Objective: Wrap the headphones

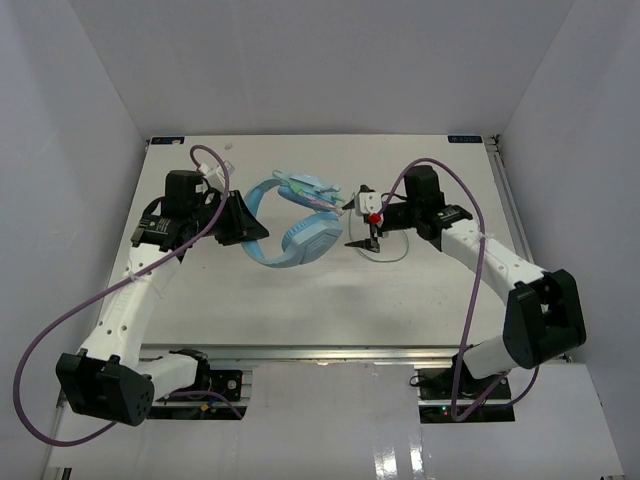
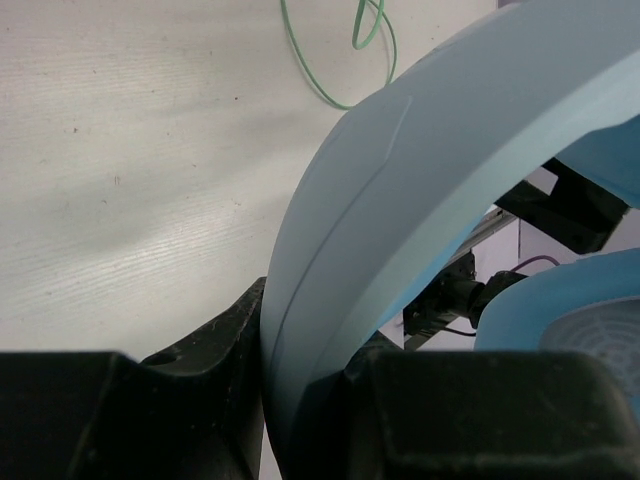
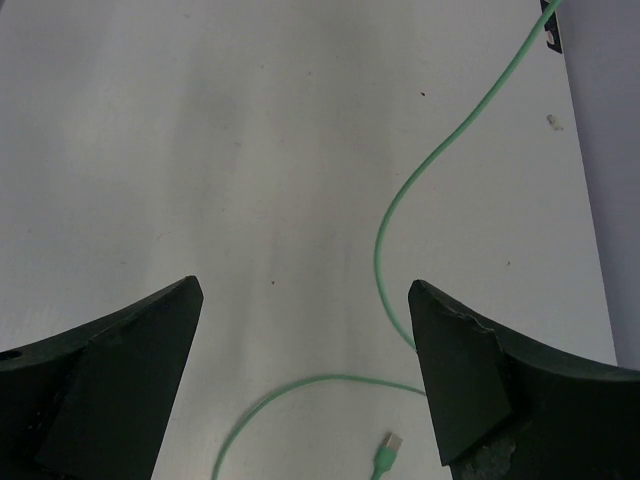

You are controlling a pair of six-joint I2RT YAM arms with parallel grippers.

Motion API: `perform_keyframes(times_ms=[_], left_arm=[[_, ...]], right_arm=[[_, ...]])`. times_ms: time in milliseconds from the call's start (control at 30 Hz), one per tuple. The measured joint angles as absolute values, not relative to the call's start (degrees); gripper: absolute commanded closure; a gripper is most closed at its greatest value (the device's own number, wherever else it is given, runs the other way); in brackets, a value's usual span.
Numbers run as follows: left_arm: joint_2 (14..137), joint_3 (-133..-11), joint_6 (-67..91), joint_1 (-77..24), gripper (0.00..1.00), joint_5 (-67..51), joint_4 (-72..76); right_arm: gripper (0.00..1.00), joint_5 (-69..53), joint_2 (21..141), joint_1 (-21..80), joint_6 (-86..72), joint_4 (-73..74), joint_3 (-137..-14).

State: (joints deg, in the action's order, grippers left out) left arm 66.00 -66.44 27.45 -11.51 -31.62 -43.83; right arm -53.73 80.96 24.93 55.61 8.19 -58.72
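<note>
Right now the headphones (image 1: 300, 225) hang above mid-table, with the left gripper (image 1: 250, 228) clamped tight on the headband (image 2: 400, 230). The right gripper (image 3: 305, 340) hangs wide open above the table (image 3: 200, 150), holding nothing; the pale-green cable (image 3: 395, 220) lies loose on the table well below its fingers, the plug (image 3: 386, 452) nearby. I'd say it's at the cable-gathering step: next it needs to pinch that cable and loop it round the headset

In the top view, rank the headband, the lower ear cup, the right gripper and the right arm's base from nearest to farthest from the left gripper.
1. headband: clamped in the left gripper.
2. lower ear cup: just to its right.
3. right gripper: farther right, past the cup.
4. right arm's base: at the near right edge.
</note>
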Motion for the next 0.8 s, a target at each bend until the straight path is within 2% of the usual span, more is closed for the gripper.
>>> perform_keyframes(times_ms=[267, 333, 467, 533, 700, 733, 800], left_arm=[[65.41, -66.52, 29.17, -12.19, 1.0, -30.85, -45.93], [64.97, -66.52, 29.46, -12.19, 1.0, -30.85, -46.2], [63.95, -66.52, 29.95, -12.21, 1.0, -30.87, -46.42], [63.43, -66.52, 30.11, -12.21, 1.0, -30.87, -46.52], [62.46, -66.54, 30.5, -12.23, 1.0, -30.57, -46.59], [62.39, -66.69, 30.53, -12.23, 1.0, -30.29, -46.73], [62.31, -67.07, 30.66, -12.23, 1.0, -29.61, -46.82]], right_arm=[[0.05, -48.02, 94.56, 29.35, 59.36, 1.34, -62.94], [0.08, -46.25, 97.57, 30.72, 59.03, -0.42, -63.42], [0.3, -43.03, 102.3, 31.9, 57.53, -3.28, -64.53], [0.52, -41.62, 103.63, 31.86, 56.53, -4.56, -64.8], [0.88, -40.69, 103.12, 31.58, 54.21, -7.03, -62.83], [0.92, -40.86, 102.13, 31.4, 53.61, -7.68, -61.68], [0.92, -41.3, 98.89, 30.99, 52.41, -8.26, -58.51]])
